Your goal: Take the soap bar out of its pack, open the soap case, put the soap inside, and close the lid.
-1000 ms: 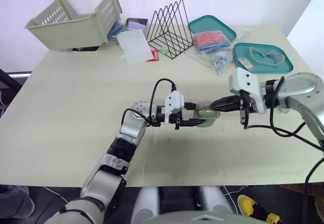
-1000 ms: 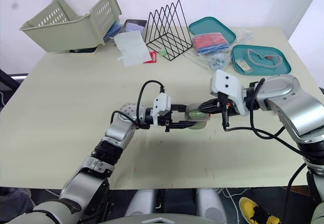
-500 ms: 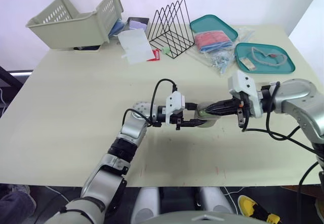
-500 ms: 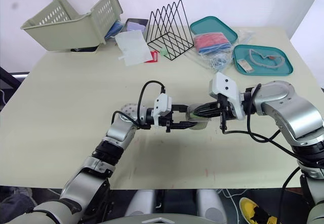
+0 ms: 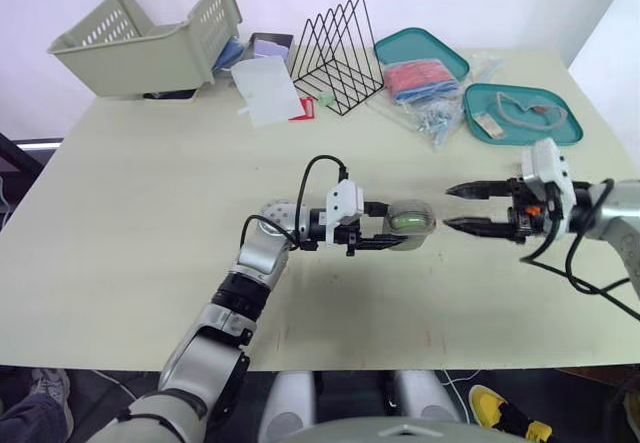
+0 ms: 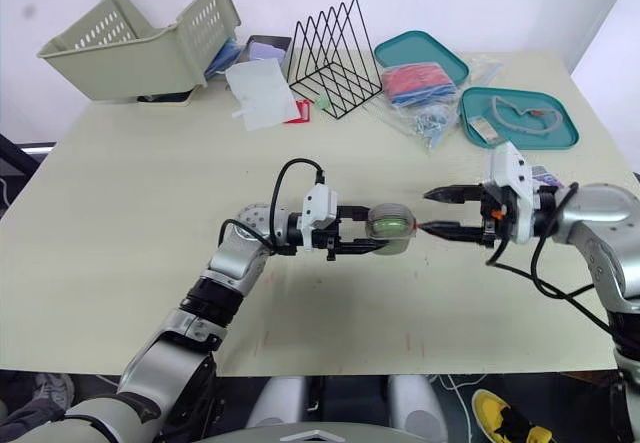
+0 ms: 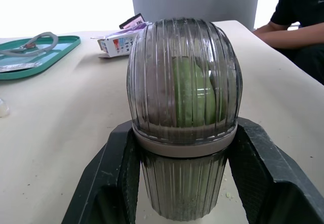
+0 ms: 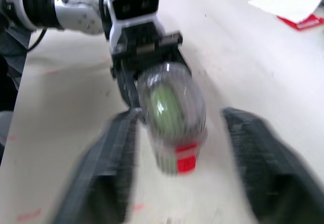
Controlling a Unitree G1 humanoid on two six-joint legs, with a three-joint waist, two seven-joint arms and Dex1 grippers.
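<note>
My left gripper (image 5: 393, 231) is shut on the soap case (image 5: 408, 223), holding it just above the middle of the table. The case (image 7: 185, 128) is ribbed smoky plastic; its domed lid sits down on the base, and the green soap (image 7: 192, 95) shows through it. The left fingers (image 7: 114, 168) press on both sides of the base. To the right of the case and apart from it, my right gripper (image 5: 449, 208) stands open and holds nothing. A white and purple soap pack (image 7: 119, 39) lies on the table beyond the case.
A beige basket (image 5: 140, 43) sits at the back left, with a white sheet (image 5: 265, 88) and a black wire rack (image 5: 335, 53) beside it. Two teal trays (image 5: 420, 51) (image 5: 520, 113) and plastic bags (image 5: 430, 113) fill the back right. A seated person (image 7: 298, 27) is beyond the table.
My right gripper has opened and drawn back to the right, away from the soap case it was touching. The left gripper still holds the case in the same place.
</note>
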